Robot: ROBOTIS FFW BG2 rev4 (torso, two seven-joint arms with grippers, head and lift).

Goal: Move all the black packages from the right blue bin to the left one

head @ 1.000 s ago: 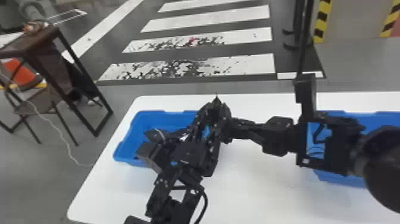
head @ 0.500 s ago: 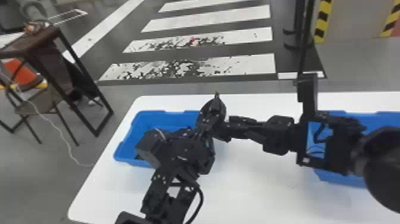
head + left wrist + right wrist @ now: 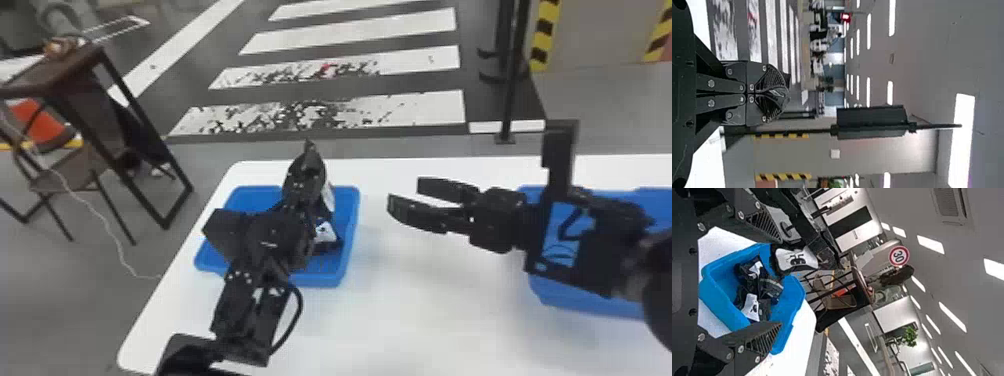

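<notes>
A white table [image 3: 430,320] carries both blue bins: the left bin [image 3: 350,250] near its far left corner, the right bin [image 3: 585,307] well to the right along the far edge. The left gripper [image 3: 308,146] is pinched on a black package [image 3: 796,261] hanging over the left bin; the right gripper [image 3: 406,196], spread apart and empty, points left between the bins. More black packages [image 3: 752,306] with white patches lie inside the left bin.

A brown table [image 3: 70,70] stands on grey floor [image 3: 60,300] near white stripes [image 3: 350,27].
</notes>
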